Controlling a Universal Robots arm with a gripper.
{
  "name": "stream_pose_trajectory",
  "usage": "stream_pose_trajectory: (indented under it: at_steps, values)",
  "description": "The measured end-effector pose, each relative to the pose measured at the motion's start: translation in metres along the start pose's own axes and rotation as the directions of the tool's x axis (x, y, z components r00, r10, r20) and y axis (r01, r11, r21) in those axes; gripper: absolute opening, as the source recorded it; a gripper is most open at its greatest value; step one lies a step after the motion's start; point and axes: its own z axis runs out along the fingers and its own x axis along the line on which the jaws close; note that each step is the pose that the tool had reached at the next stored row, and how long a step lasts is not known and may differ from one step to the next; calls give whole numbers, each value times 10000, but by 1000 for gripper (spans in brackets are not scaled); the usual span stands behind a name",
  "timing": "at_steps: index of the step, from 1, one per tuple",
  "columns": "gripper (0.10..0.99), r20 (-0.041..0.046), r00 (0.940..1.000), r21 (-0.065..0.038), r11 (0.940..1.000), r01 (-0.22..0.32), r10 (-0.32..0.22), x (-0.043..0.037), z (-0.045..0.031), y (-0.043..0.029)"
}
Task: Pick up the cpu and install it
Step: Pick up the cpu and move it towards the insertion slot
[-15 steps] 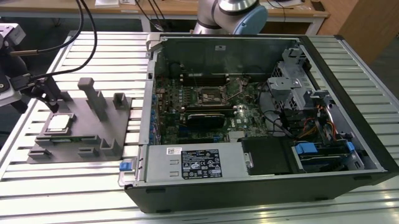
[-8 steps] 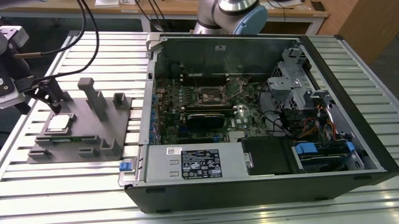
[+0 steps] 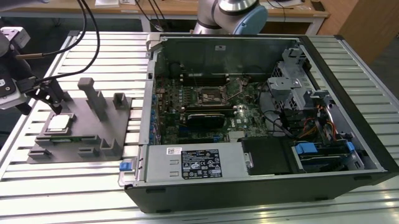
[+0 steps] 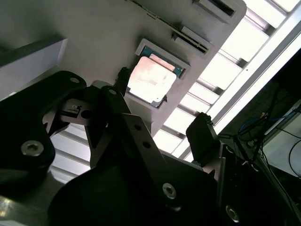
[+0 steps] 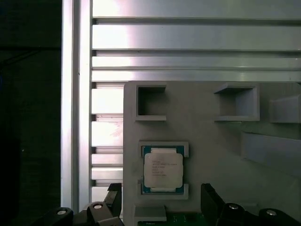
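Table (image 3: 50,186): slatted aluminium, carries everything.

Open computer case (image 3: 249,116): sits just beside the grey holder plate (image 3: 93,135), on the exterior view's right of it. You can see the motherboard socket (image 3: 209,95) inside. I judge no chip is seated there.

Progress: pick-up not yet made, install not begun. The cpu (image 5: 163,169) lies flat in its recess on the holder plate, silvery top up, toward the plate's side away from the case.

Arm pose: your wrist hangs over that same side of the holder plate. The gripper (image 3: 55,105) points down, just above the cpu.

Pincer: spread wide, gripping nothing. In the first wrist view the fingers (image 5: 210,201) flank the cpu's recess, one on each side, clear of the chip. They are not yet down at chip height.
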Motion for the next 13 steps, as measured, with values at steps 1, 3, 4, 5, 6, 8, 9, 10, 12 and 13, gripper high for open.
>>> stream_pose_trajectory:
  at_steps: [1, 3, 4, 5, 6, 8, 9, 10, 12, 13]
  values:
    - [761, 0, 10000, 0, 10000, 0, 0, 0, 2, 0]
    - [761, 1, 10000, -1, 10000, -1, 1, 0, 5, 0]
    - [761, 1, 10000, 0, 10000, -1, 1, 0, 6, 0]
    - [761, 1, 10000, -1, 10000, -1, 1, -1, 8, 0]
    - [761, 2, 10000, -1, 10000, -1, 1, -1, 10, 0]
    - [761, -1, 10000, -2, 10000, 0, 0, -5, 17, 0]
    - [761, -5, 10000, 0, 10000, 0, 0, -7, 22, 0]
    - [761, -4, 10000, -2, 10000, -1, 1, -8, 30, 0]
    - [761, -7, 10000, 0, 10000, -4, 4, -11, 51, -1]
    - [761, -6, 10000, 0, 10000, -3, 3, -17, 66, -2]
